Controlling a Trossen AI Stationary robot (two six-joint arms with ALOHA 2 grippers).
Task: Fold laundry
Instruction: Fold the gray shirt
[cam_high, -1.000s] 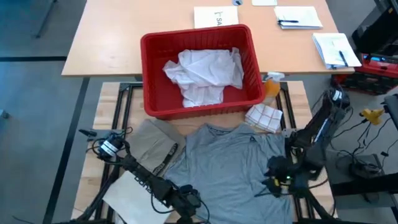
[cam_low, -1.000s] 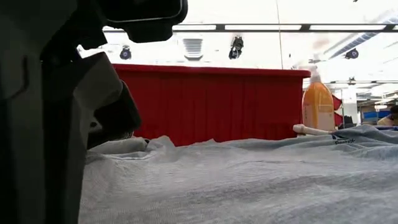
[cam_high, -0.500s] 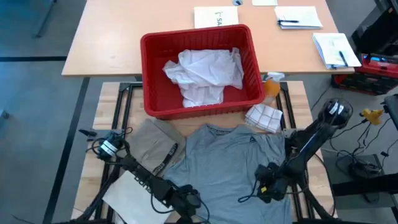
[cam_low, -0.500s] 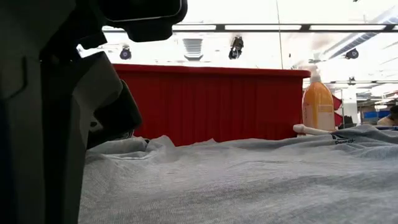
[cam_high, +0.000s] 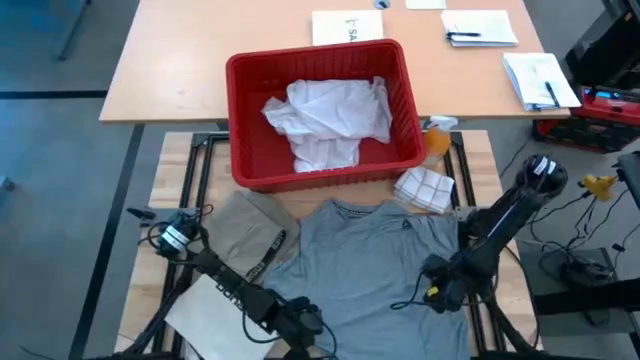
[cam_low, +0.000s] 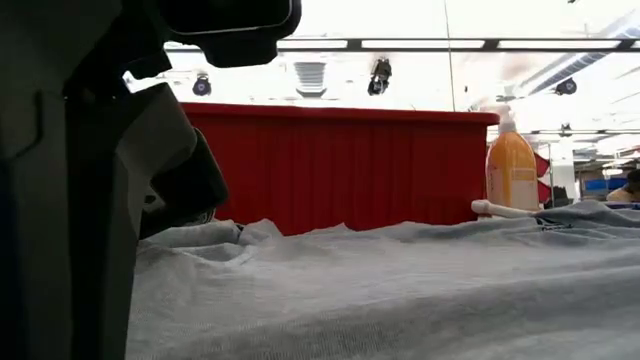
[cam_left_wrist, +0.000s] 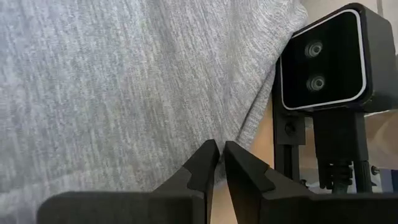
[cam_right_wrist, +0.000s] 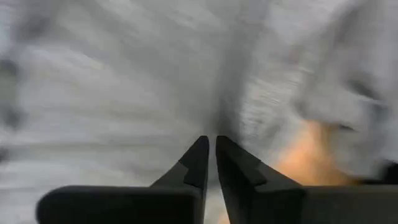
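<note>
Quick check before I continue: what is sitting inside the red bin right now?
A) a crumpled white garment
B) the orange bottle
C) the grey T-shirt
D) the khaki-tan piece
A: the high view shows a crumpled white garment lying inside the red bin, while the grey T-shirt lies spread on the table in front of it.

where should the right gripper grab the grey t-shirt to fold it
Grip the grey T-shirt at its right hem corner, coming in from the right table edge. It lies flat and face-up, collar toward the red bin, so its loose edges are the easiest pinch. The right gripper is already there, fingers nearly shut; the left gripper sits at the bottom hem.
</note>
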